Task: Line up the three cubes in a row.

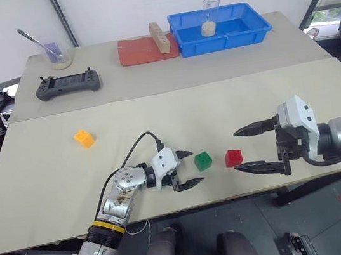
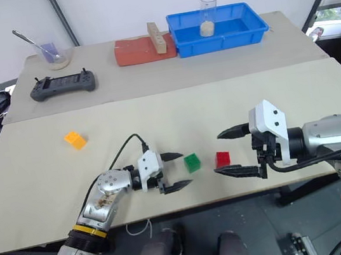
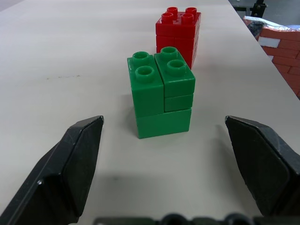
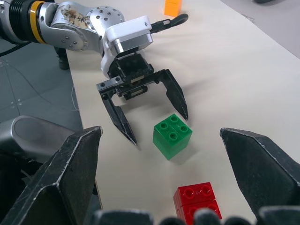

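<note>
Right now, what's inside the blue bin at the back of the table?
A clear glass stands upright in the blue bin, with something pale at its bottom. The bin's front wall hides the floor just behind it.

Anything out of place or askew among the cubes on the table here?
The orange cube sits alone, well off to the left of the green cube and red cube, which stand close side by side, so the row is incomplete. Nothing looks spilled or damaged.

The left gripper is between orange cube (image 1: pixel 84 138) and green cube (image 1: pixel 203 160).
</note>
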Tool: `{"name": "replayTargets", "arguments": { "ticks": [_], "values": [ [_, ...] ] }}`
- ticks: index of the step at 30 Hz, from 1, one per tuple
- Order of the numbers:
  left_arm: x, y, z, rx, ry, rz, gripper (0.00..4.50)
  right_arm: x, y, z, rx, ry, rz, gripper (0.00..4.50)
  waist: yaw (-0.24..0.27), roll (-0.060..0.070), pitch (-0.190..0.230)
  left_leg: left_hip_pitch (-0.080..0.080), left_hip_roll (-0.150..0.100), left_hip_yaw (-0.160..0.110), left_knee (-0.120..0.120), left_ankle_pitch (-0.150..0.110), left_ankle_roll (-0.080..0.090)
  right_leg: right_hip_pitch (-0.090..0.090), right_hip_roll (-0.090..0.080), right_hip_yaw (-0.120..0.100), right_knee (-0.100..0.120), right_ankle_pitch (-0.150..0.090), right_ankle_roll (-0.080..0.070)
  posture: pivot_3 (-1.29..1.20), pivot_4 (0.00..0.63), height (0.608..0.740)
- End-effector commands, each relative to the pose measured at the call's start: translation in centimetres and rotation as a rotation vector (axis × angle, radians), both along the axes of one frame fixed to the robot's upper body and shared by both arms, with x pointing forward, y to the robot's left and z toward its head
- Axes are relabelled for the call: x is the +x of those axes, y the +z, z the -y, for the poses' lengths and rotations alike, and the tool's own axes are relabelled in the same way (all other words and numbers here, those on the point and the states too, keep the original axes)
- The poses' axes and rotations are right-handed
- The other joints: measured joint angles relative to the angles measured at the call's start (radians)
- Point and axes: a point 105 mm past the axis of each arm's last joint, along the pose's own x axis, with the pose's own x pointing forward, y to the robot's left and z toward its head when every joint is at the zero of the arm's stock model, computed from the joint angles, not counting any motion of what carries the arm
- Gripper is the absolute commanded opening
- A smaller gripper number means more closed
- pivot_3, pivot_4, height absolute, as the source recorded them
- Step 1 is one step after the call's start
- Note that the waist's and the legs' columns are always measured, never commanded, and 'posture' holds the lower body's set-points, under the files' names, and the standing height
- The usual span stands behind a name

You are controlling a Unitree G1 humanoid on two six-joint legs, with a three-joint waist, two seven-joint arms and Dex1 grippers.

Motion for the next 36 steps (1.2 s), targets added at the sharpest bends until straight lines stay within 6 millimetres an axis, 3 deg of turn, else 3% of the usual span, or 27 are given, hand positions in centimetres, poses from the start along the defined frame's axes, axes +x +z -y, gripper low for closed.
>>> {"name": "replayTargets", "arguments": {
  "ticks": [1,7,12,17,21,28,31,36],
  "values": [
    [0.0,0.0,-0.1,0.014,-0.008,0.001,4.47,-0.1,1.0,-0.5,0.007,0.02,0.04,4.5,0.0,0.0,0.0,0.0,0.0,0.0,0.0,0.0,0.0,0.0,0.0,0.0,0.0,0.0,0.0,0.0,0.15,0.74],
    [0.6,1.2,-2.1,0.01,0.048,0.021,4.47,-0.1,1.4,-0.6,0.011,0.018,0.046,4.5,-0.002,0.0,0.0,0.0,0.001,0.0,0.0,0.0,0.0,0.0,0.0,0.0,0.0,0.0,0.0,0.0,0.15,0.74],
    [0.9,4.7,-5.9,-0.032,0.165,0.054,4.47,0.0,2.0,-0.7,0.063,-0.017,0.035,4.5,-0.006,0.0,0.0,0.0,0.003,0.0,0.0,0.0,0.0,-0.001,0.0,-0.002,0.0,0.001,0.001,0.0,0.15,0.74],
    [1.5,6.5,-11.7,-0.094,0.518,0.081,4.47,0.8,2.6,-2.0,0.116,-0.033,0.06,4.5,-0.008,0.0,0.0,0.0,0.004,0.0,0.0,0.0,0.0,-0.002,0.0,0.0,0.0,0.001,0.001,0.0,0.15,0.74],
    [1.5,6.0,-15.9,-0.148,0.887,0.136,4.47,1.5,3.6,-3.8,0.159,-0.013,0.07,4.5,-0.006,0.0,0.0,0.0,0.005,0.0,0.0,0.0,0.0,-0.002,0.0,0.0,0.0,0.0,0.0,0.0,0.15,0.74],
    [0.9,4.3,-20.8,-0.203,1.379,0.173,4.47,1.7,4.9,-5.8,0.179,0.051,0.082,4.5,0.011,0.0,0.0,0.0,0.005,0.0,0.0,0.0,0.0,-0.002,0.0,-0.001,0.0,0.003,-0.003,0.0,0.15,0.74],
    [0.9,3.5,-21.1,-0.189,1.408,0.169,4.47,1.8,5.1,-6.1,0.18,0.066,0.084,4.5,0.013,0.0,0.0,0.0,0.005,0.001,0.0,0.0,0.0,-0.003,0.0,-0.001,0.0,0.002,-0.004,0.0,0.15,0.74],
    [2.0,3.2,-23.4,-0.154,1.327,0.161,4.47,2.1,4.8,-6.1,0.174,0.069,0.084,4.5,0.014,0.0,0.0,0.0,0.006,0.009,-0.003,0.0,0.0,-0.008,0.0,-0.002,0.001,0.003,-0.005,0.0,0.15,0.74]
  ]
}}
